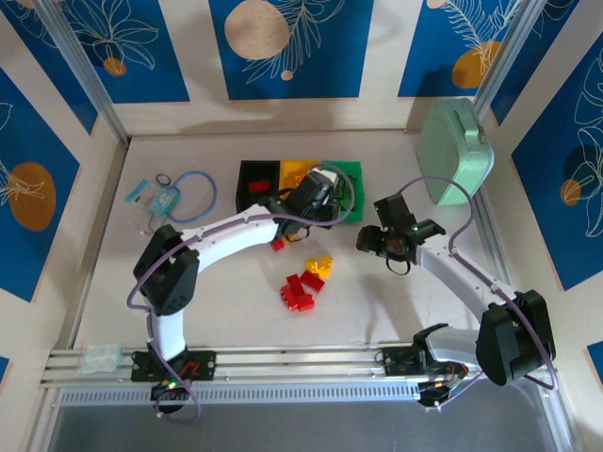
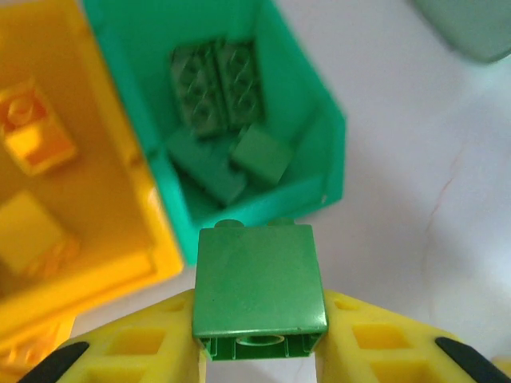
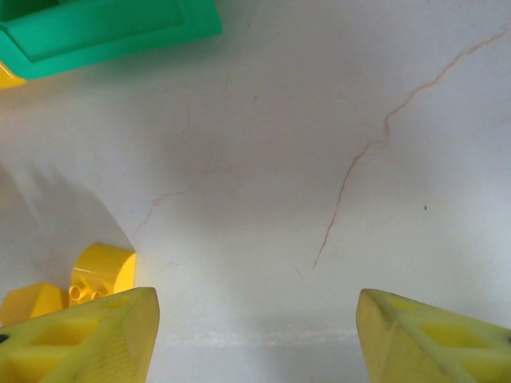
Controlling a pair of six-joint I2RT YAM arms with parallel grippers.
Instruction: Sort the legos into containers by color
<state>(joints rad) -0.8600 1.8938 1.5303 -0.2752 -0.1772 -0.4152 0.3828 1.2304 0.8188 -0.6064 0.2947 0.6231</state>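
We hold a small green studded plastic brick (image 2: 257, 279) clamped in our left gripper (image 2: 259, 343), just short of the open green plastic bin (image 2: 315, 96). Other green bricks (image 2: 215, 80) lie there, so it can drop among its own colour. Our right gripper (image 3: 255, 335) hangs wide and empty over the white table (image 3: 319, 159), beside loose yellow bricks (image 3: 100, 275), likely its next pick.
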